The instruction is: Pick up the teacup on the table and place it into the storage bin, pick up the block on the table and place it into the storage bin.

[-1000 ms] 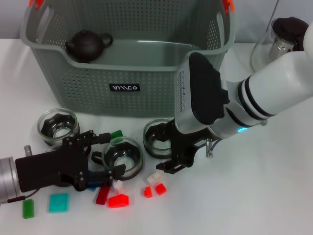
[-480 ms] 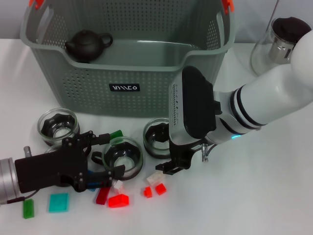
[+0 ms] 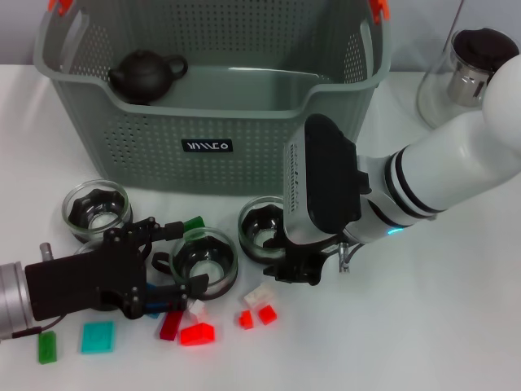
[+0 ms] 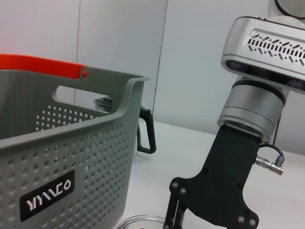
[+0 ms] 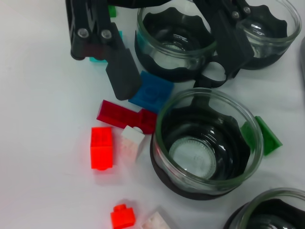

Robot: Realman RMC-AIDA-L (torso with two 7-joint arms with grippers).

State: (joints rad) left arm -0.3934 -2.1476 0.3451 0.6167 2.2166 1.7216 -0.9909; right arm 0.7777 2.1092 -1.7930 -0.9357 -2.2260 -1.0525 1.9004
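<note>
Starting at the near edge of the table (image 3: 456, 326), you find the loose blocks: a teal block (image 3: 97, 336) and a small green block (image 3: 47, 346) at the near left, then a bright red block (image 3: 197, 333), a dark red block (image 3: 171, 324) and a pair of small red blocks (image 3: 257, 316) toward the middle. To the right of these, the table surface is bare out to its edge.

Your left gripper (image 3: 172, 261) lies low over the table at the left, fingers spread wide and holding nothing, with the middle teacup (image 3: 204, 262) just beyond its fingertips. In the right wrist view, a blue block (image 5: 152, 91) lies beside one left finger (image 5: 123, 71).

Your right gripper (image 3: 295, 269) points down just beside the right teacup (image 3: 262, 231); you cannot tell its opening from these views. A third teacup (image 3: 97, 208) stands to the left, apart from both grippers.

Behind the teacups stands the storage bin (image 3: 212, 142), its front wall near them. A dark teapot (image 3: 145, 75) sits inside at its left. A glass pitcher (image 3: 468, 69) stands at the far right.
</note>
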